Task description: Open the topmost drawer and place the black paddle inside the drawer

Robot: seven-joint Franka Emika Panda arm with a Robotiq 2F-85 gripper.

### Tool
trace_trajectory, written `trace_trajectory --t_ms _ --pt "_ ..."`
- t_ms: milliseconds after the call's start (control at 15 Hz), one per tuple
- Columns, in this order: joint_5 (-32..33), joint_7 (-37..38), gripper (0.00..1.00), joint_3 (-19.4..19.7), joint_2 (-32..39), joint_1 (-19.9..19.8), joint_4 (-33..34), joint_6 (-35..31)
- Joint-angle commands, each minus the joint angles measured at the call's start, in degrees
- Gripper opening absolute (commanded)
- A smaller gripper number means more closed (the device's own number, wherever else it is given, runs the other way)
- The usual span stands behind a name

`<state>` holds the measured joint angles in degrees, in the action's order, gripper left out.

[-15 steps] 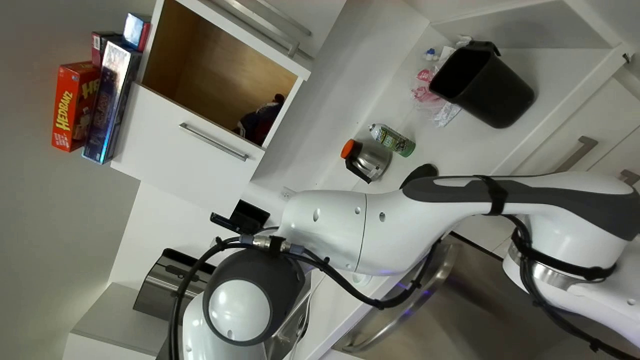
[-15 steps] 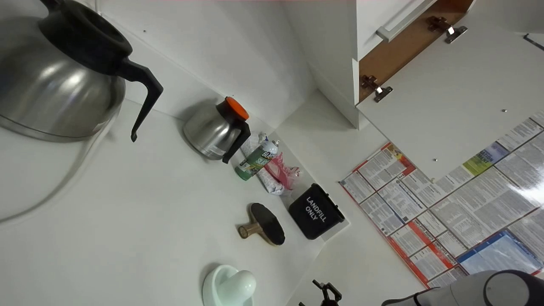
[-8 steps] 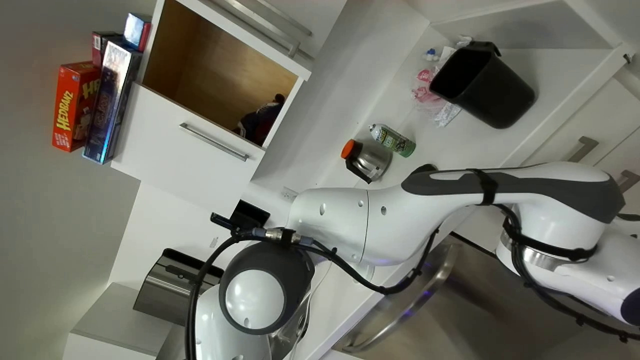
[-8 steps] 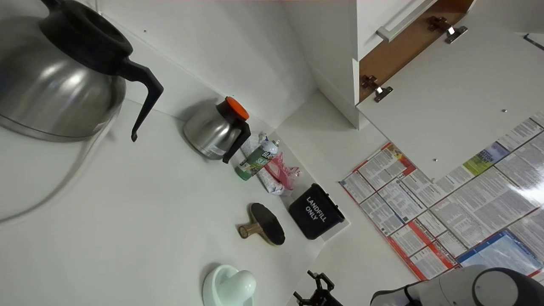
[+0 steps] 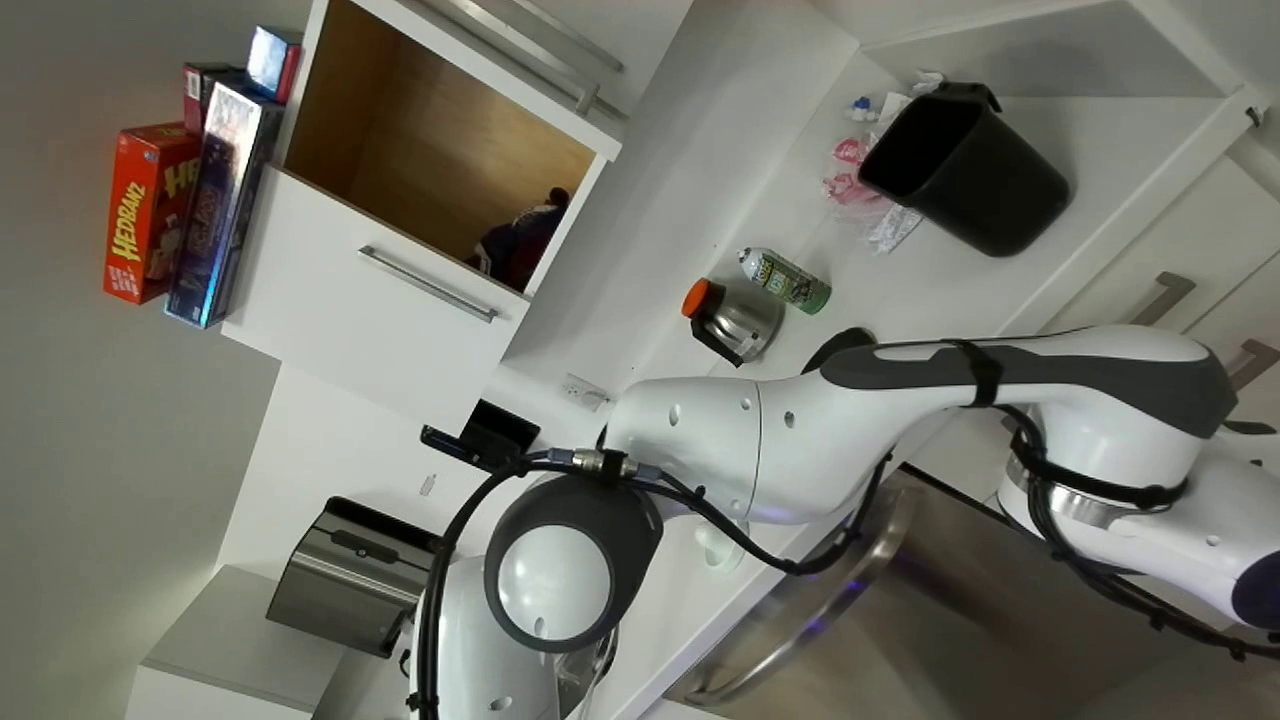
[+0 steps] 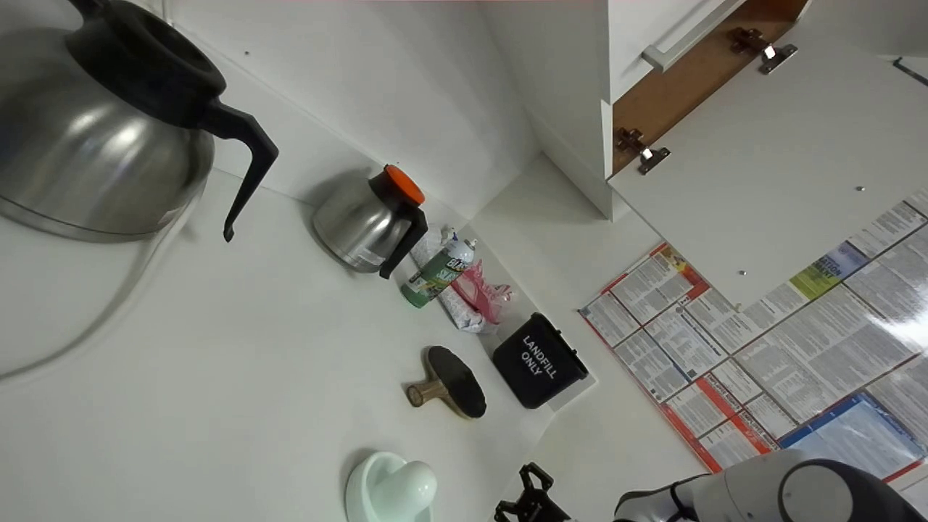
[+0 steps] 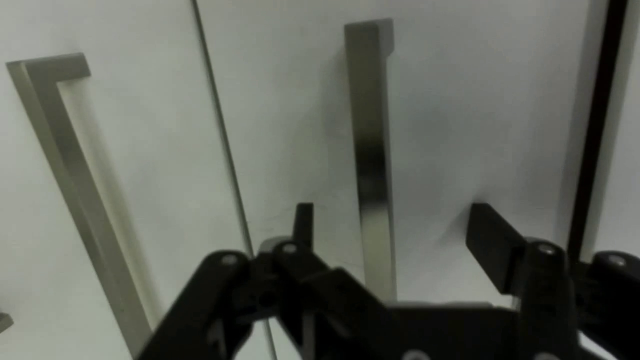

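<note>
The topmost drawer [image 7: 440, 125] shows in the wrist view as a flat white front beside a dark gap, and it is shut. Its silver bar handle [image 7: 367, 90] runs up the middle of that view. My gripper [image 7: 390, 206] is open, its fingers on either side of the handle in the picture; I cannot tell whether they touch it. In an exterior view the gripper [image 6: 512, 491] is at the bottom edge, past the counter's edge. The black paddle [image 6: 457, 380] lies on the counter with its handle to one side; the arm partly hides it in an exterior view [image 5: 850, 342].
A black bin [image 6: 540, 361], a spray can [image 6: 438, 272], a carafe with an orange lid [image 6: 370, 217] and a white mortar [image 6: 362, 486] stand on the counter. Another bar handle [image 7: 80, 185] is beside the topmost drawer's. An open cabinet door [image 6: 754, 174] hangs above.
The arm has shifted. In an exterior view my gripper has come further in from the bottom edge and moved left, and has turned a little. The paddle and drawer have not moved.
</note>
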<state>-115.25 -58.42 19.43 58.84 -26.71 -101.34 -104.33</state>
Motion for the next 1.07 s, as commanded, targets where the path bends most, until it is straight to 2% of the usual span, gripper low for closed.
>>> trace_trajectory --t_ms 0,400,467,600,1000 --pt "-1.6 1.2 0.49 -0.1 1.0 0.7 1.9 -1.3" --pt "-2.7 1.2 0.04 -0.3 0.9 0.4 1.6 -0.8" --pt "-2.9 1.1 0.01 -0.3 1.1 0.0 1.4 -0.3" --pt "-3.3 0.5 0.05 -0.4 1.1 -0.8 0.9 0.9" --pt "-3.7 0.8 0.05 0.2 4.3 -6.3 0.1 9.1"
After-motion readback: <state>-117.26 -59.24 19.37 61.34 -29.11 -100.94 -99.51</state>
